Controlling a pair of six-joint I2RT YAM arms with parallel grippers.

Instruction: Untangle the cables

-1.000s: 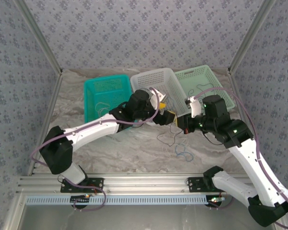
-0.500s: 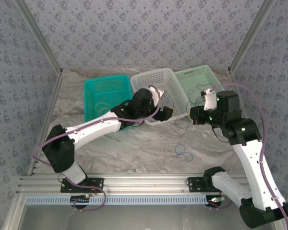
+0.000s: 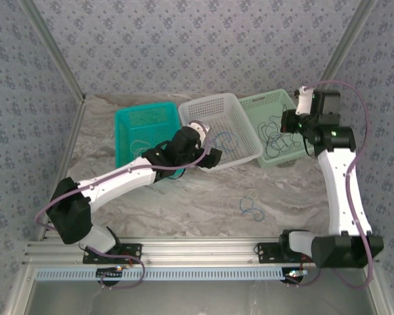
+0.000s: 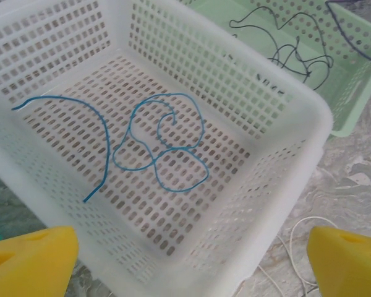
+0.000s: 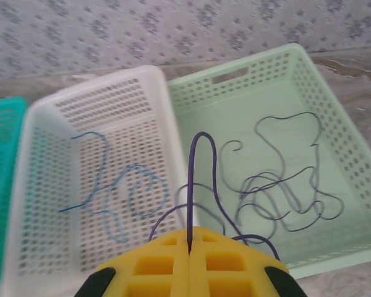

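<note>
My right gripper (image 5: 190,249) is shut on a thin dark cable (image 5: 200,162) that arches up from between the yellow fingers. It hangs over the green basket (image 3: 285,156), where more dark cable (image 5: 278,201) lies in loops. My left gripper (image 4: 188,265) stands wide open at the near corner of the white basket (image 4: 278,185), nothing between its yellow fingertips (image 4: 31,260). A blue cable (image 4: 157,139) lies loose on that basket's floor. A second blue cable (image 3: 250,208) rests on the table. A pale cable (image 4: 300,238) lies on the table beside the white basket.
A teal basket (image 3: 143,118) stands left of the white one; all three sit in a row at the back of the marbled table (image 3: 184,203). Patterned walls and metal posts enclose the sides. The left arm (image 3: 118,176) stretches diagonally across the table's left half.
The right arm swung up and right from mid-table to above the green basket, carrying the dark cable. The left gripper opened wider and drew back slightly left.
</note>
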